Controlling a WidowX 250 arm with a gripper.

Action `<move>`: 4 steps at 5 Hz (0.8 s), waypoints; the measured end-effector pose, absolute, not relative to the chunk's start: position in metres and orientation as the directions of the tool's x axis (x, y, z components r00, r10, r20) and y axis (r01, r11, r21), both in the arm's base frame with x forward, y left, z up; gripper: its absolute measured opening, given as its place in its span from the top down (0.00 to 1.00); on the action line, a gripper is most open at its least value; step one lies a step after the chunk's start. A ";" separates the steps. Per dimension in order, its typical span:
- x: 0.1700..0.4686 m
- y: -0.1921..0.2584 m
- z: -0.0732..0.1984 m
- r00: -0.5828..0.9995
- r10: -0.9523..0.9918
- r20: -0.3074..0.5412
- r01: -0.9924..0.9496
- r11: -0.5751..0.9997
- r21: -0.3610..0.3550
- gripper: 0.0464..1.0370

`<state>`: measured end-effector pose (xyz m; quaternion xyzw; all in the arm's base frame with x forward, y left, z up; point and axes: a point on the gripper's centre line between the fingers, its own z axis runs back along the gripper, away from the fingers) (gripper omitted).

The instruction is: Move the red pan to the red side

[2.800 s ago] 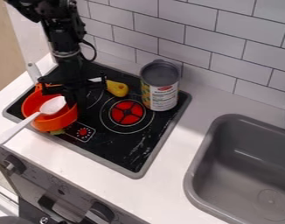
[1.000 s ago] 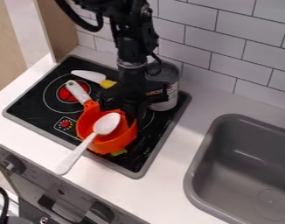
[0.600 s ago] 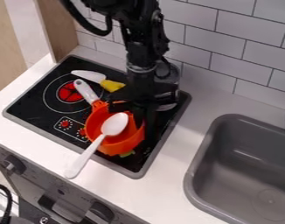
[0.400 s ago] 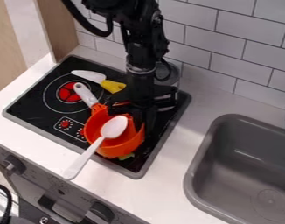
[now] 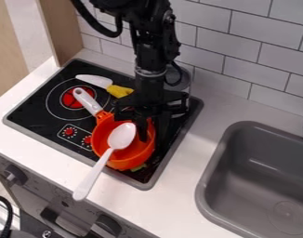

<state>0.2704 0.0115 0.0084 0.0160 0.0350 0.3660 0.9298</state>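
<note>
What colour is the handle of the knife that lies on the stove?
The knife's handle is yellow, best seen in the camera view.

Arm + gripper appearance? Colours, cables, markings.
Arm: black, jointed, with a lighter grey band around the forearm and a black cable looping off each side. Gripper: black too, with a wide, blocky crosspiece above the fingers. No markings I can make out.
</note>
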 end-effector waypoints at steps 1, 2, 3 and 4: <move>0.270 0.012 0.008 0.730 0.681 -0.050 -0.679 0.732 0.060 0.35; 0.271 0.012 0.010 0.728 0.684 -0.052 -0.681 0.730 0.057 0.09; 0.271 0.010 0.010 0.736 0.674 -0.060 -0.673 0.738 0.050 0.04; 0.273 0.011 0.027 0.747 0.663 -0.045 -0.664 0.748 0.004 0.04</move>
